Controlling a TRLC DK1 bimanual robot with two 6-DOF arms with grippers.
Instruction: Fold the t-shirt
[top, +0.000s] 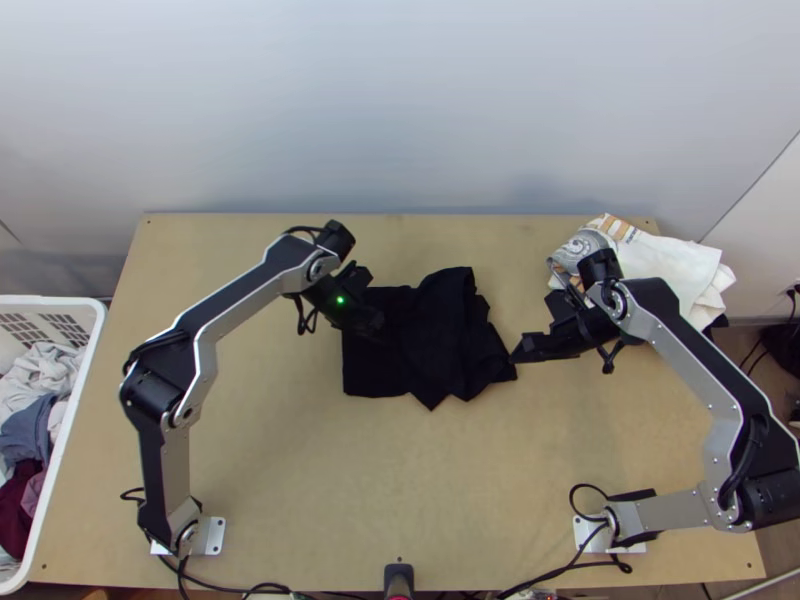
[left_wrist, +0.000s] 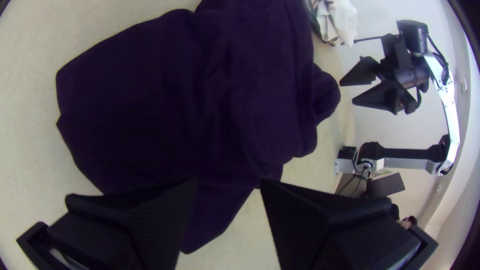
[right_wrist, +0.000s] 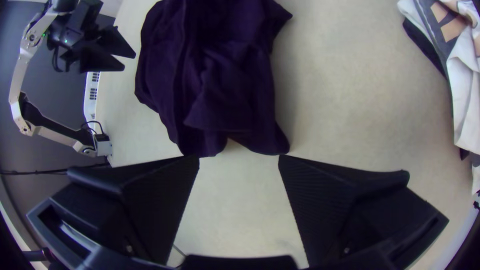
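Beside the wooden table (top: 290, 480), at nine o'clock, a white basket (top: 84, 385) of jumbled clothes (top: 38, 375) runs out of sight. Mid-table lies the bunched black t-shirt (top: 440, 340), folds hard to read, left gripper (top: 374, 320) gaping over its ten o'clock side, right gripper (top: 516, 354) open at three.

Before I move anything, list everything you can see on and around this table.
T-shirt: one, black, rumpled, mid-table
Table: one, light wood, under the shirt
Cloth pile: number unclear, mostly white with grey and orange, far right corner
Basket: one, white, left of the table
Clothes: several, grey, blue and dark red, in the basket
Wall: pale grey, behind the table
Cables: several, black, near edge
Arms: two, silver and black, bases at the near corners
Left gripper: one, black, over the shirt's left part, jaws open
Right gripper: one, black, by the shirt's right edge, jaws open
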